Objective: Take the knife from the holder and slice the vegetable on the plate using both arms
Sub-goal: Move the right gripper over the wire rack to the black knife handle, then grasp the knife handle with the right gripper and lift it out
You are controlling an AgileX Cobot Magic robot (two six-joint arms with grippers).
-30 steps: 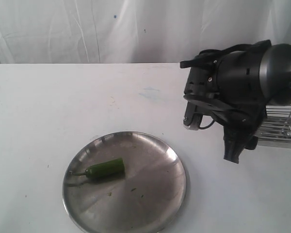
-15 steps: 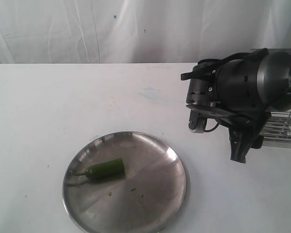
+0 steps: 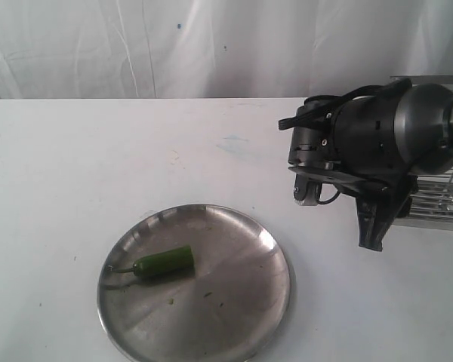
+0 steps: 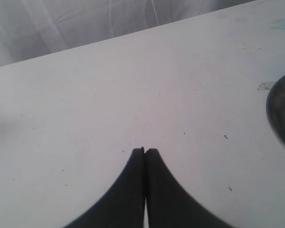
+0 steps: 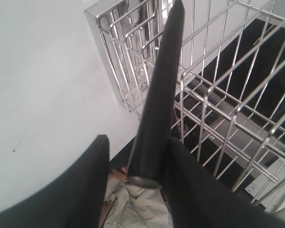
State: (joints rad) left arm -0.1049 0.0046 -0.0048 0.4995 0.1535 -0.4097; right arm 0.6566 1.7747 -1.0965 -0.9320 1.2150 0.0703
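The black knife handle (image 5: 159,109) sticks up out of the silver wire holder (image 5: 133,71). My right gripper (image 5: 137,142) straddles the handle's end. One finger touches it and a gap shows at the other, so the jaws are open. In the exterior view the right arm (image 3: 377,143) hangs in front of the holder (image 3: 438,204) at the right edge and hides the knife. The green vegetable (image 3: 164,262) lies on the left part of the steel plate (image 3: 226,302). My left gripper (image 4: 145,151) is shut and empty over bare table, with the plate's rim (image 4: 282,114) off to one side.
A white curtain (image 3: 174,45) backs the white table (image 3: 98,151). The holder stands at the table's right edge, with crumpled cloth (image 5: 133,204) below the gripper in the right wrist view. Small green crumbs (image 3: 208,294) dot the plate.
The right arm has shifted to the right and slightly up, closer to the holder. The plate and vegetable have not moved.
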